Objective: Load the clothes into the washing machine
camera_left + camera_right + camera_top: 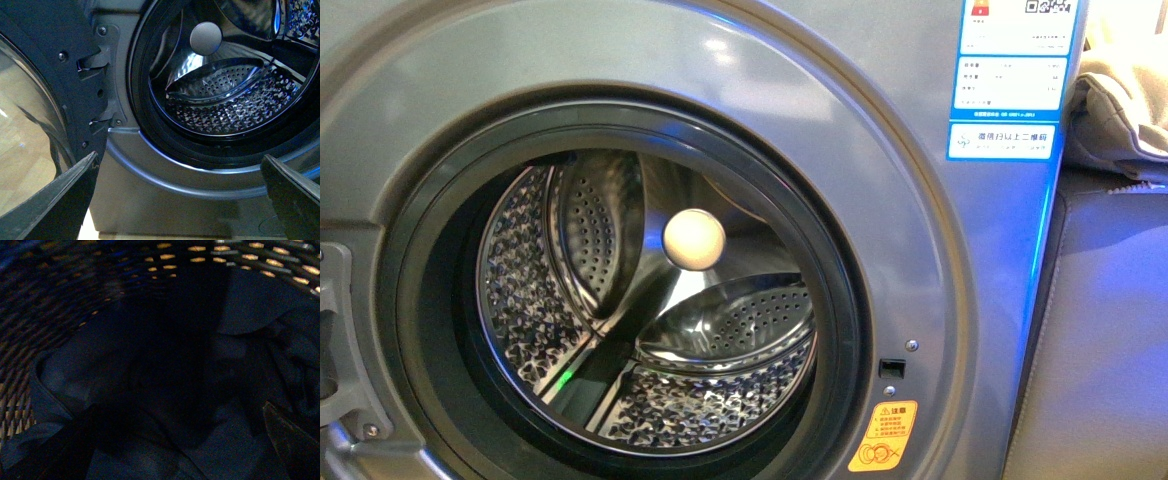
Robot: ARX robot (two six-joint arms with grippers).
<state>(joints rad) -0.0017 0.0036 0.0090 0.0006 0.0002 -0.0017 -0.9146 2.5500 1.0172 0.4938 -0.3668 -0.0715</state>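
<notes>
In the front view the washing machine (930,250) fills the frame. Its black-rimmed porthole (840,290) stands open onto the perforated steel drum (710,400). Blue-white labels (1010,80) and a yellow warning sticker (883,436) sit on its right side, and a beige cloth bundle (1125,110) lies beyond. Neither arm shows here.

In the left wrist view the left gripper (180,200) is low and faces the washer's front panel just under the porthole. Its fingers (55,200) are spread wide with nothing between them. The open door (30,125) is beside it.

The right wrist view is dim. The right gripper (175,440) points down into a woven basket (50,305), its fingers (287,440) parted over the dark blue clothes (85,375) lying inside. Contact cannot be judged.
</notes>
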